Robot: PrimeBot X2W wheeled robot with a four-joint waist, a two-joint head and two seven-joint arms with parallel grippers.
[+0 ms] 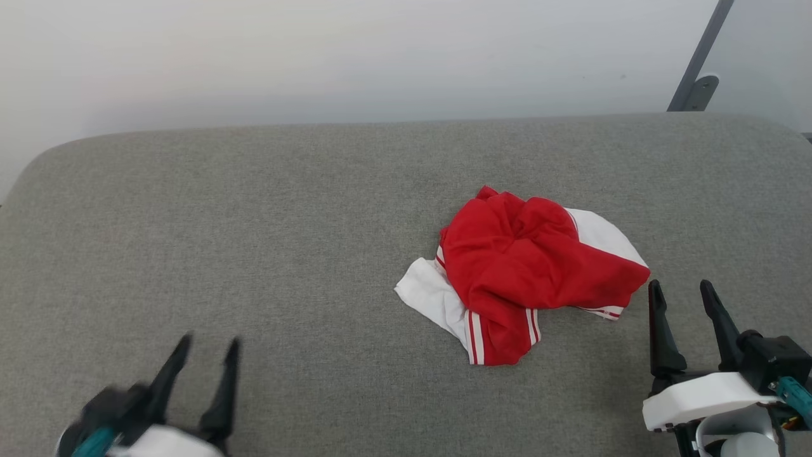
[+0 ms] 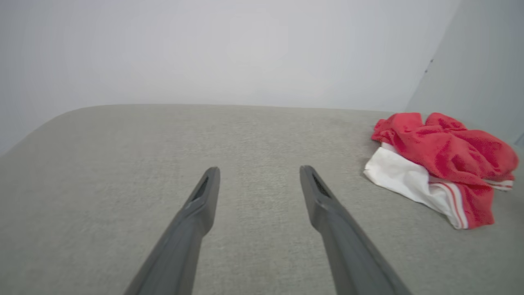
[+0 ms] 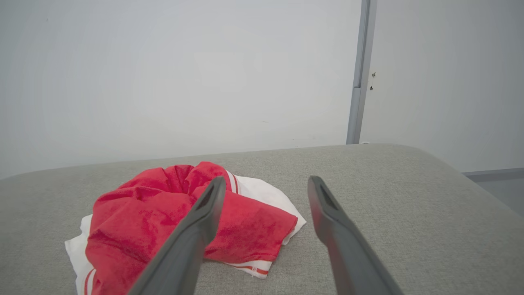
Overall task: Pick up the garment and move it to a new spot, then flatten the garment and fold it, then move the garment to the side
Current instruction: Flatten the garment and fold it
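The garment (image 1: 526, 270), a red T-shirt with white sleeves and striped trim, lies crumpled in a heap right of centre on the grey padded surface (image 1: 254, 241). My right gripper (image 1: 680, 290) stands open just right of the heap's lower right corner, empty. From the right wrist, the garment (image 3: 163, 221) lies ahead and left, partly behind the left finger of that gripper (image 3: 266, 183). My left gripper (image 1: 210, 344) hangs open and empty at the lower left, far from the shirt. In the left wrist view its gripper (image 2: 258, 172) points over bare fabric, with the garment (image 2: 446, 164) at the far right.
A pale wall (image 1: 355, 57) runs behind the surface's rounded far edge. A grey metal bar with a bracket (image 1: 698, 70) leans at the back right. The surface's right edge drops off to the floor (image 3: 499, 184) in the right wrist view.
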